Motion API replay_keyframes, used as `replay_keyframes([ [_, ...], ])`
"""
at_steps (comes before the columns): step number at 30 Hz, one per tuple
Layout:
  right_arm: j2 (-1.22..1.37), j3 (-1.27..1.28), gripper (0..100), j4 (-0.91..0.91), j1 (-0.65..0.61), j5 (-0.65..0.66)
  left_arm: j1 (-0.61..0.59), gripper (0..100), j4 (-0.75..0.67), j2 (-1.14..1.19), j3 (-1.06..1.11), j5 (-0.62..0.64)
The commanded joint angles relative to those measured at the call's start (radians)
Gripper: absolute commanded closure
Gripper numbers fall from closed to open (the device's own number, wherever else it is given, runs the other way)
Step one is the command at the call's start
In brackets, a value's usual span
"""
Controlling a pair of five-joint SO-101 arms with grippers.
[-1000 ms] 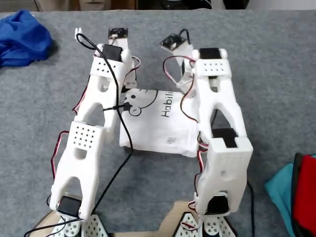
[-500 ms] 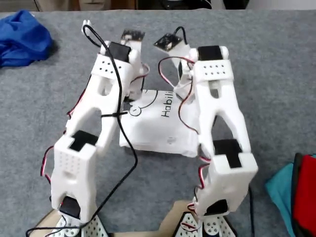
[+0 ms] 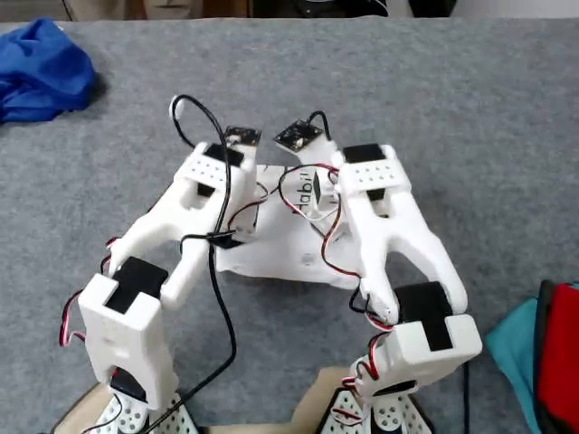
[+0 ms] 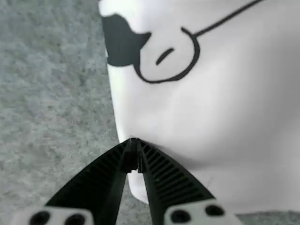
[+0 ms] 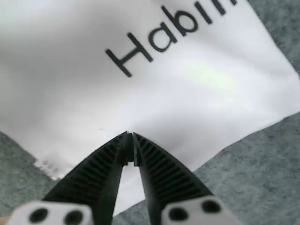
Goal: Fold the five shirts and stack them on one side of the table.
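Shirts, logged left to right across the table [image 3: 470, 108]: a blue shirt [image 3: 41, 68] lies crumpled far to the left of both sets of jaws. A white shirt [image 3: 280, 249] lies directly beneath them. A teal garment [image 3: 516, 353] and a red garment [image 3: 563, 348] sit at the table's right edge, well apart from the right jaws.

On the left arm [image 3: 172, 235], the left jaws are together. Their tips meet on the white shirt at its left border, with the black line drawing [image 4: 159, 51] just ahead of them. On the right arm [image 3: 389, 217], the right jaws are likewise together. Their tips rest on the cloth, with the black lettering [image 5: 173, 33] just ahead and the shirt's right border near. Whether either pair has pinched any cloth cannot be told.

Assessment: the step in hand appears to be a closing fold or pressing of the white shirt. Recommended practice:
- Work both sets of jaws as a pair, at equal height and pace, so the fold line runs straight.
- Avoid dragging the whole packet over the grey table.
- Let go only once the borders align.

Condition of the white shirt: a compact, roughly rectangular packet, print side up. Its surface is smooth with faint creasing, and a layered border shows beside the left jaws. The blue shirt is an unfolded heap, so that work is outstanding.
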Motion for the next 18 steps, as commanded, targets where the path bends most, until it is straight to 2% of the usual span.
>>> replay_keyframes([
  [1, 0.039, -0.004, 99.3, -0.026, 0.068, -0.006, 0.005, 98, -0.083, -0.051, 0.068, 0.011],
  [7, 0.104, -0.025, 99.3, -0.026, 0.134, 0.032, 0.002, 98, -0.164, -0.054, 0.141, 0.008],
  [13, 0.076, -0.071, 99.3, -0.005, 0.130, 0.041, 0.000, 98, -0.158, -0.059, 0.114, 0.006],
  [18, -0.010, -0.194, 99.0, 0.110, 0.116, 0.034, -0.041, 98, -0.133, -0.061, 0.023, 0.011],
])
